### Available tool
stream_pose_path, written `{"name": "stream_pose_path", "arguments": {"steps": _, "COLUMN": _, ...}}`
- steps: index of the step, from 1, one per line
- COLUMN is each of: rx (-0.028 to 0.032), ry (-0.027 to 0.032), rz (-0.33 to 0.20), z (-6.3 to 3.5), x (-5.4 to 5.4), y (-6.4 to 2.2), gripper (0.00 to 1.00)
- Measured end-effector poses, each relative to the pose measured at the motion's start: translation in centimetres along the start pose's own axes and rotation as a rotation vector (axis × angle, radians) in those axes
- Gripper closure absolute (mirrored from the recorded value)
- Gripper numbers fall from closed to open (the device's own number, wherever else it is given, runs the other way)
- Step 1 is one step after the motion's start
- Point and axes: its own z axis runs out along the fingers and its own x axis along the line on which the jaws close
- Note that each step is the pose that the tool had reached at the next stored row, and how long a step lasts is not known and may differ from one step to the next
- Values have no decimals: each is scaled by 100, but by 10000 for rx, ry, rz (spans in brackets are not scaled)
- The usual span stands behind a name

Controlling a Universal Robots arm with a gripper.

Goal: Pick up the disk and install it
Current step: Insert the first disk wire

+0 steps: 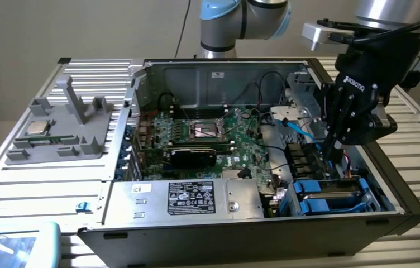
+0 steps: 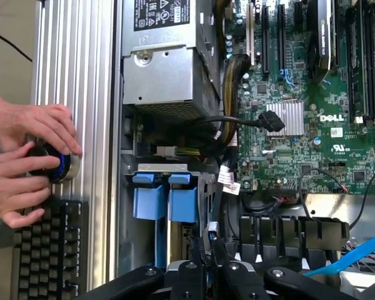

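Case of a desktop computer lies open on the slatted aluminium table, and you see the gripper reaching down into it at the exterior view's right, above the drive bay in the near corner. The disk sits in that bay, its blue carrier framing a grey top, just beside the big silver box with a black label and below the gripper's tip. In the wrist view the disk shows you two blue end tabs side by side, next to the silver box, with the gripper close to them but apart from the tabs. The pincer is nearly shut, but you cannot tell from either view whether it is pinching anything; its tip is lost against the dark cables and brackets. A light blue cable runs across the case near the arm, and the green motherboard fills the middle of the case. At the exterior view's left, close beside the case, a grey fixture stands on the table with a small square processor chip lying on it. In the wrist view a person's two hands rest on a round black knob with a blue ring, just beside a black keyboard outside the case wall.
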Motion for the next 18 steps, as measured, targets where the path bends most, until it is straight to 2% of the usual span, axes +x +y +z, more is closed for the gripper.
{"name": "stream_pose_path", "arguments": {"steps": 18, "rx": 0, "ry": -4, "rz": 0, "z": 1, "x": 12, "y": 0, "gripper": 84}}
